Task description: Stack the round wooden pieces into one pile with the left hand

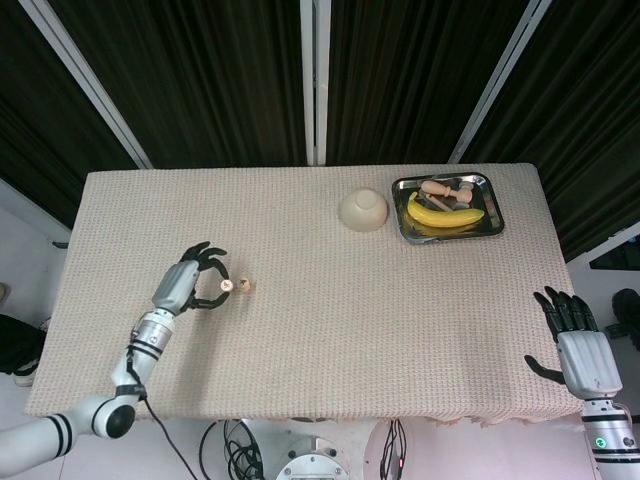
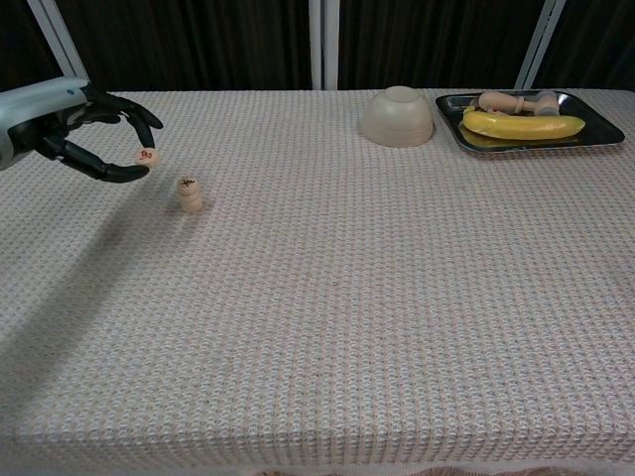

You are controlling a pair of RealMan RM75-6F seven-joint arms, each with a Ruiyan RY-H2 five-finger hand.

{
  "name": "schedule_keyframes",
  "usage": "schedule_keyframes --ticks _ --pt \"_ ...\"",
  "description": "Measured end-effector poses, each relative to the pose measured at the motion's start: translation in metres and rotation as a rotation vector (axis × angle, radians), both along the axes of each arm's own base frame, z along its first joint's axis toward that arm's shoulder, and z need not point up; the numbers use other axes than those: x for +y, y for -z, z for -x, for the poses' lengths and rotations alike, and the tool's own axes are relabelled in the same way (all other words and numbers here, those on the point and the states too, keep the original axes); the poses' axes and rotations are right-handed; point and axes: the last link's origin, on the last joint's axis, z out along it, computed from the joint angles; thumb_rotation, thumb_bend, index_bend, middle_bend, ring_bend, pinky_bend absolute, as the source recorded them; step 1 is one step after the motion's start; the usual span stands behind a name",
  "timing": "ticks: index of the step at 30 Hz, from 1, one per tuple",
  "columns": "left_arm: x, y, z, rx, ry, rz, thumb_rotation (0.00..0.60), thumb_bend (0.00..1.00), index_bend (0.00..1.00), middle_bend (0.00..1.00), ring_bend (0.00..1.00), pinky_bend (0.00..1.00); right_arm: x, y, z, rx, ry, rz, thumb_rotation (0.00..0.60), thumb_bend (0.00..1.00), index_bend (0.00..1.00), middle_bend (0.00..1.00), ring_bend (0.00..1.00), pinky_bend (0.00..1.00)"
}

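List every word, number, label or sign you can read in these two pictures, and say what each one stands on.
Held wooden piece, pinched in the left hand: a small red mark on its face, too small to read.
Top of the pile of wooden pieces: a dark mark, too blurred to read.
Right hand, wrist: a small green light, no text.
Bowl, tray, banana: no writing visible.

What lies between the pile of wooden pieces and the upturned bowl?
Only bare tablecloth lies between the pile and the bowl; the chest view shows it plainly.
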Motion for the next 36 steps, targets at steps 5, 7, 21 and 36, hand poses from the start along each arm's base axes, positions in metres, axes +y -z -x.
schedule_keyframes --ticks 5,7,21,36 --pt "0.005 0.013 -0.006 -0.017 0.001 0.017 0.6 0.31 0.51 0.18 0.0 0.0 0.002 -0.004 -0.005 -0.001 -0.02 0.011 0.6 0.1 0.0 0.0 0.0 0.0" --pt "0.007 0.017 -0.008 -0.02 0.001 0.022 0.6 0.31 0.51 0.18 0.0 0.0 0.003 -0.005 -0.005 -0.003 -0.022 0.017 0.6 0.11 0.0 0.0 0.0 0.0" --pt "0.015 0.032 -0.01 -0.013 -0.007 0.038 0.6 0.31 0.51 0.18 0.0 0.0 0.006 -0.006 -0.004 -0.009 -0.017 0.019 0.6 0.11 0.0 0.0 0.0 0.0" --pt "0.02 0.039 -0.004 -0.018 -0.026 0.047 0.6 0.31 0.51 0.18 0.0 0.0 0.006 -0.005 -0.003 -0.006 -0.012 0.015 0.6 0.11 0.0 0.0 0.0 0.0"
